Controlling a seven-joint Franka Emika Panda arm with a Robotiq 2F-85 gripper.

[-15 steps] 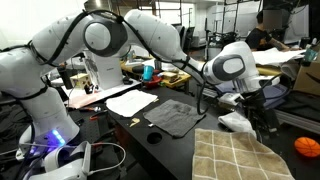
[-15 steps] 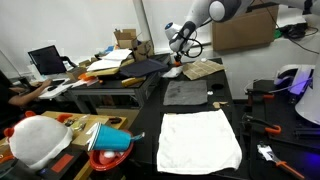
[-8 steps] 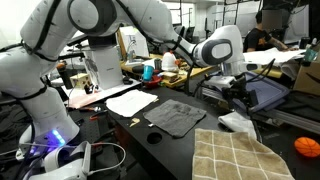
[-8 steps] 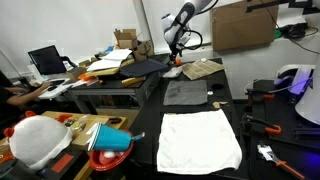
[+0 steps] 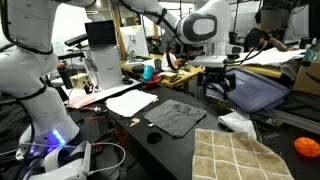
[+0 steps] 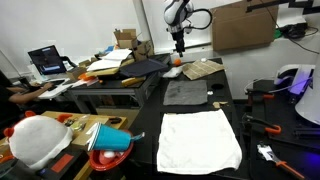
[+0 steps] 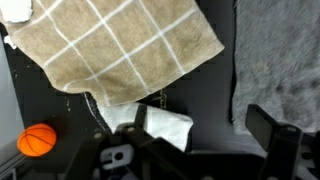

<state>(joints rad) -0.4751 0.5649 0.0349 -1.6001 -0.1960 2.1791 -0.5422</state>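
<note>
1. Hovering over the black table (image 5: 135, 122), the gripper (image 5: 222, 88) hangs in the air well above the gray cloth (image 5: 175, 117), its jaws spread wide and nothing between them.
2. In an exterior view the gripper (image 6: 180, 44) shows up high beyond the gray cloth (image 6: 185, 93), clear of every item on the table.
3. The wrist view looks straight down between the parted fingers (image 7: 272, 135), which touch nothing.
4. A crumpled white cloth (image 7: 160, 126) lies directly beneath the gripper (image 7: 190, 160), just beside the gray cloth (image 7: 280, 60).
5. A beige checked towel (image 7: 115, 50) lies spread flat near the gray cloth, with one edge meeting the crumpled white cloth.
6. In an exterior view the checked towel (image 5: 235, 155) and the crumpled white cloth (image 5: 237, 121) lie on the same side of the gray cloth.
7. A flat white sheet (image 5: 132, 102) lies on the opposite side of the gray cloth from the checked towel.
8. An orange ball (image 5: 305, 147) rests well apart from the gray cloth, past the checked towel and off the table.
</note>
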